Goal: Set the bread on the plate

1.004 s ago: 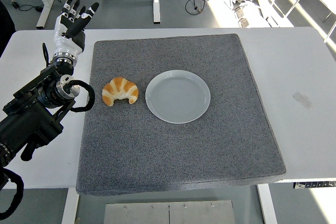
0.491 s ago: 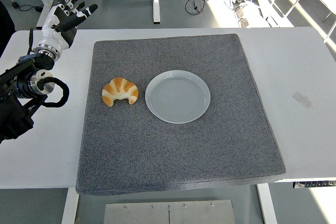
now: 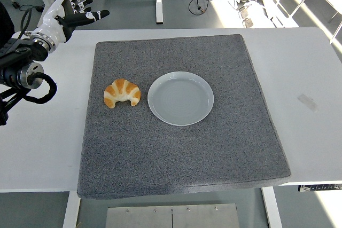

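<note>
— Since the bread (image 3: 122, 93) is lying on the grey mat (image 3: 181, 148) with its tips pointing toward us, where is it from the fingers (image 3: 85, 1)?

— Well below them and off to their right, nearer our edge of the table (image 3: 37, 148). The left hand (image 3: 67, 13) hovers past the mat's far left corner with its fingers spread wide, holding nothing. No right hand in sight.

— And the plate (image 3: 181, 98)?

— Just beside the bread, on the side away from the fingers, a narrow strip of mat between them. It looks empty.

— So nothing's been placed yet. How should it go about the grab?

— I'd say bring the open hand over the bread's thick middle, thumb on one flank and fingers on the other, and close gently, because a soft roll like that would probably squash. Lift it clear of the mat before sliding sideways, or it might catch the plate's rim. Then set it down at the centre.
</note>
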Motion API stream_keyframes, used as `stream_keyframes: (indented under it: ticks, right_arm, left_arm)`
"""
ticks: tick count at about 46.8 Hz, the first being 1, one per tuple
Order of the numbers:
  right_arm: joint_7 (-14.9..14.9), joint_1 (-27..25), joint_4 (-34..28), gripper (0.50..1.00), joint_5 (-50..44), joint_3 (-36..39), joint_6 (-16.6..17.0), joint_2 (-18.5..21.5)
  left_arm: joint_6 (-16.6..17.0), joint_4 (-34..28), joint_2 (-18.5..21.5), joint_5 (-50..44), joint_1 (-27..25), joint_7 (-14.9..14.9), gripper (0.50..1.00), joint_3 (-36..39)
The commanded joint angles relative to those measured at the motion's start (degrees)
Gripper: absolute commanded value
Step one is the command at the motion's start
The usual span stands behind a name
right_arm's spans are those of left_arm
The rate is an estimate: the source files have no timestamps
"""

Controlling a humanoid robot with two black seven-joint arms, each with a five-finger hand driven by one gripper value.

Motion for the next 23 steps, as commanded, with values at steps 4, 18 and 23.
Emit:
stream_keyframes:
  ticks: [4, 18, 23]
  right_arm:
    - [0.0, 0.0, 0.1, 1.000, 0.0, 0.0, 0.0, 0.0]
    - [0.0, 0.0, 0.0, 1.000, 0.0, 0.0, -0.1, 0.0]
    - [0.1, 0.0, 0.1, 1.000, 0.0, 0.0, 0.0, 0.0]
  left_arm:
    - [0.7, -2.8, 2.1, 3.3, -0.2, 0.9, 0.980, 0.1]
    - [0.8, -4.4, 2.0, 12.9, -0.3, 6.5, 0.980, 0.8]
    - [1.7, -7.2, 2.3, 16.3, -0.8, 8.7, 0.980, 1.9]
